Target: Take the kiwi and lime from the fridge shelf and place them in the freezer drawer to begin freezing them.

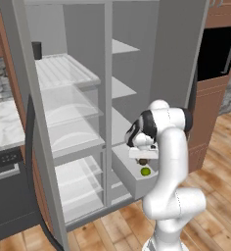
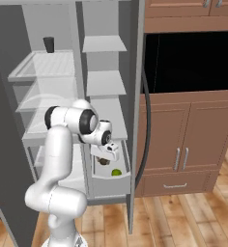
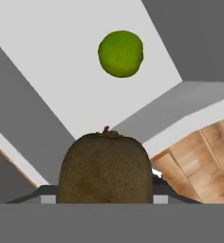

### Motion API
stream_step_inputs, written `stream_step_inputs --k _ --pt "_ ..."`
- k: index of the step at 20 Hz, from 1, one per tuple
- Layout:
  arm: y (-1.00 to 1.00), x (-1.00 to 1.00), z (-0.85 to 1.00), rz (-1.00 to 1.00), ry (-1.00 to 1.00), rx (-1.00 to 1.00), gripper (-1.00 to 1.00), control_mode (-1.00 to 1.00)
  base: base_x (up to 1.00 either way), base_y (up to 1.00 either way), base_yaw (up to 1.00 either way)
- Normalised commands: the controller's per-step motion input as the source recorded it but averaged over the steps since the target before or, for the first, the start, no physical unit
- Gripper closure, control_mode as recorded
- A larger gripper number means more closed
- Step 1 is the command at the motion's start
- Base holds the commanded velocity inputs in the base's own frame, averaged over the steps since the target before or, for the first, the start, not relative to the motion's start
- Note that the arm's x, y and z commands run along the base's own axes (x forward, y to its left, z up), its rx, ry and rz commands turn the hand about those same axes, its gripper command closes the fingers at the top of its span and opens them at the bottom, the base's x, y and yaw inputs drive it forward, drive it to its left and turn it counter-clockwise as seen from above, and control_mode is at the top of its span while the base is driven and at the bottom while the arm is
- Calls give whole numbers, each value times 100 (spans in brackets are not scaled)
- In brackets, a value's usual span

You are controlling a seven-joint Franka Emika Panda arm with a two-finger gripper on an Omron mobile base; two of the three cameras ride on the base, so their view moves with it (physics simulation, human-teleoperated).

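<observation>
The gripper (image 1: 143, 160) hangs over the pulled-out freezer drawer (image 1: 123, 176) at the bottom of the open fridge (image 1: 83, 112), its fingers pinching the brown kiwi (image 3: 104, 168) between them, while the lime (image 3: 120, 53) lies on the drawer's pale floor below.

Even, flat rendered light all round, no glare; soft shade inside the fridge (image 1: 83, 73). The base views look coarse and slightly blurred, while the hand view stays sharp.
</observation>
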Motion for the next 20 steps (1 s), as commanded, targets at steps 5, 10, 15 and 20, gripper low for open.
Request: stream_step_inputs --k 5,10,15,20 --pt "0 40 -42 0 0 0 100 -100 0 0 0" --pt "0 29 -43 0 0 0 100 -100 0 0 0" --pt "0 38 -41 0 0 0 100 -100 0 0 0" --pt "0 28 -28 0 -2 0 -100 -100 0 0 0"
